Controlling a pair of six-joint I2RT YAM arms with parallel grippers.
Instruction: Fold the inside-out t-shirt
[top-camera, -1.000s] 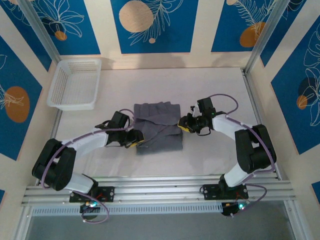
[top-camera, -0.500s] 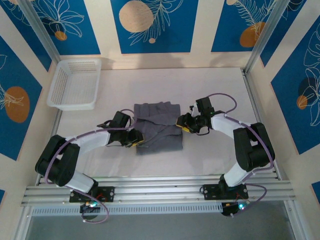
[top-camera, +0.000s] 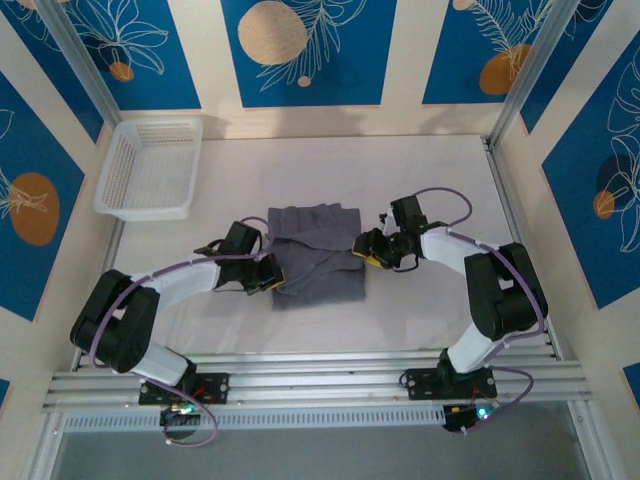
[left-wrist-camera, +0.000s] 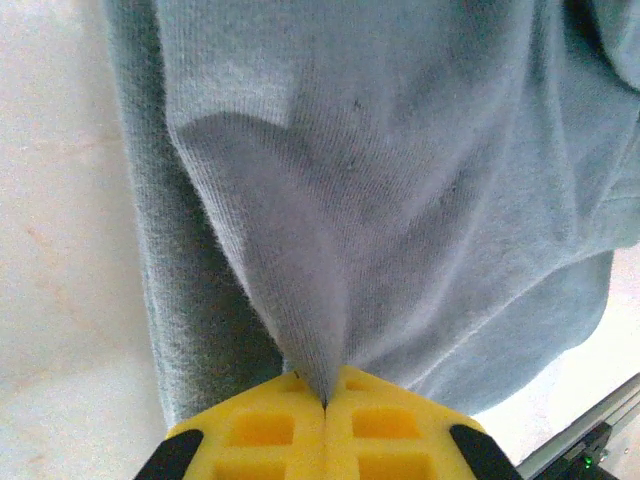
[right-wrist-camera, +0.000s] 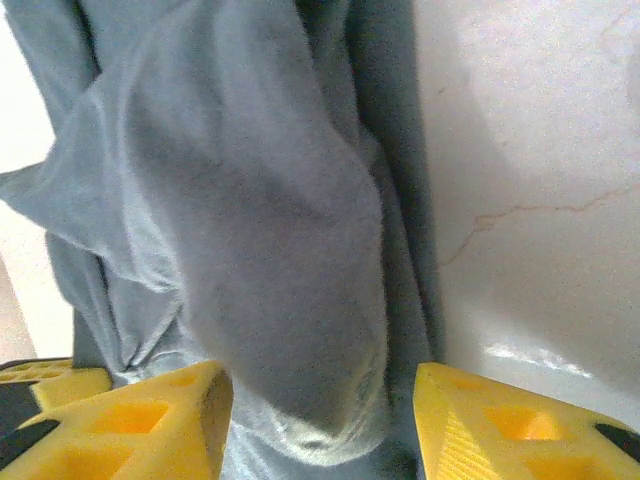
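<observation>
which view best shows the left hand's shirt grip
Left wrist: left hand shut on a tented t-shirt fold, close up. Top external shows it tiny at the shirt's left edge; right wrist shows other cloth.

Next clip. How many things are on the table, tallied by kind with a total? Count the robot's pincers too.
Grey t-shirt: 1
White basket: 1
Robot pincers: 2, the left pincer and the right pincer
Total: 4
</observation>
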